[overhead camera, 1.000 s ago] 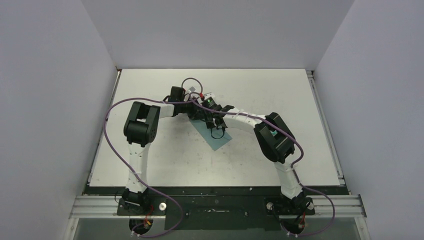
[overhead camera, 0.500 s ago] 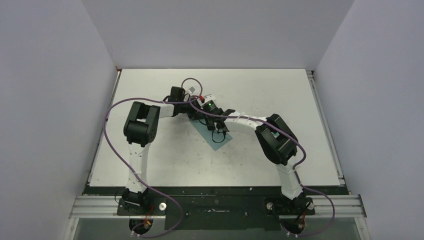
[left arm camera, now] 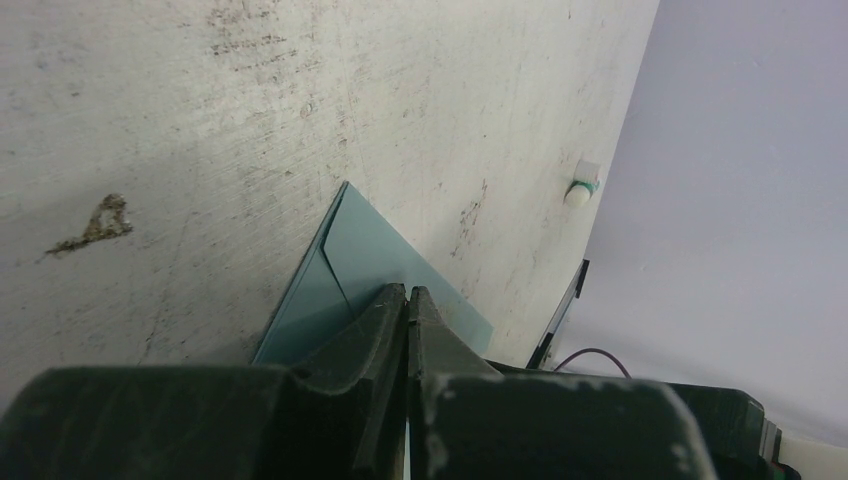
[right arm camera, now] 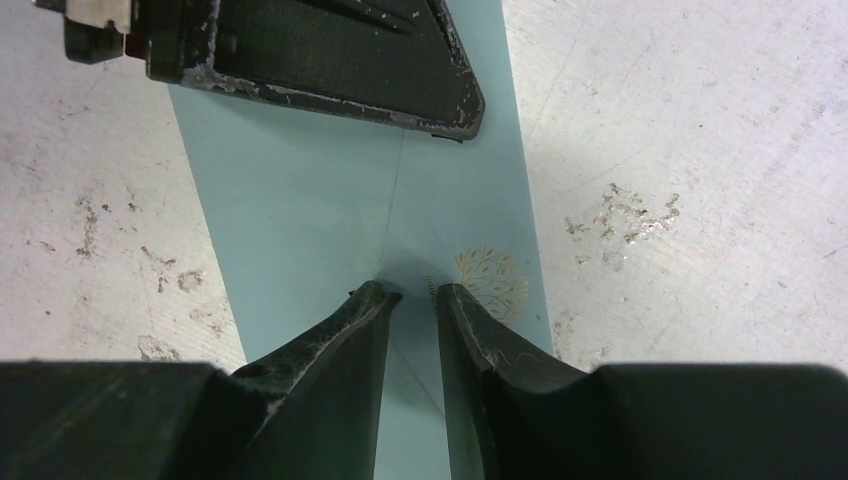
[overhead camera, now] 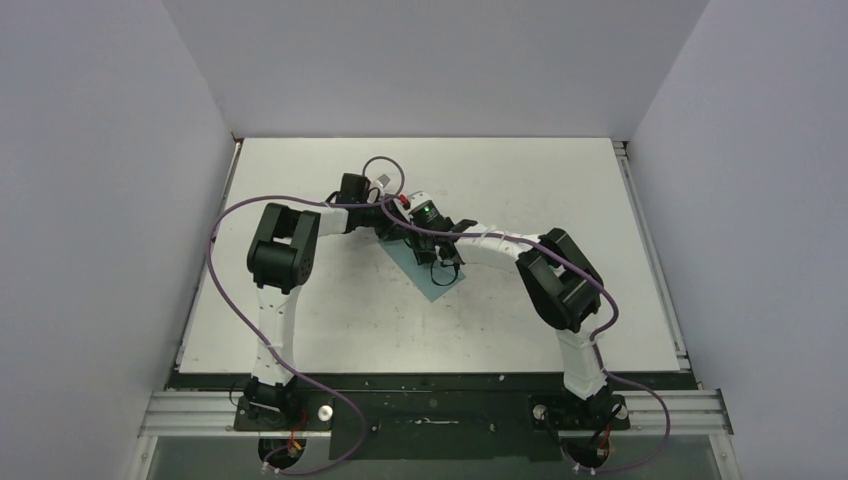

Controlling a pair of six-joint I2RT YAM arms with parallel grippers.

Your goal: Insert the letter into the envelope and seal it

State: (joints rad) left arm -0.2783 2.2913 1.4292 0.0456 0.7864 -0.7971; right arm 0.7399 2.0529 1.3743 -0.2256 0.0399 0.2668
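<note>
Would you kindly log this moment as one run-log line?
left hand: shut, resting on flat teal paper envelope | right hand: slightly open, empty, over envelope

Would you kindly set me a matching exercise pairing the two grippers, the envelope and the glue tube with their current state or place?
Things:
1. left gripper
2. right gripper
3. envelope
4. glue tube

States or places:
A. teal, lying flat beneath both grippers
B. jaws slightly apart
C. off on its own, close to the wall
D. jaws shut together

Pairs: 1-D; 2-B; 3-A; 4-C
</note>
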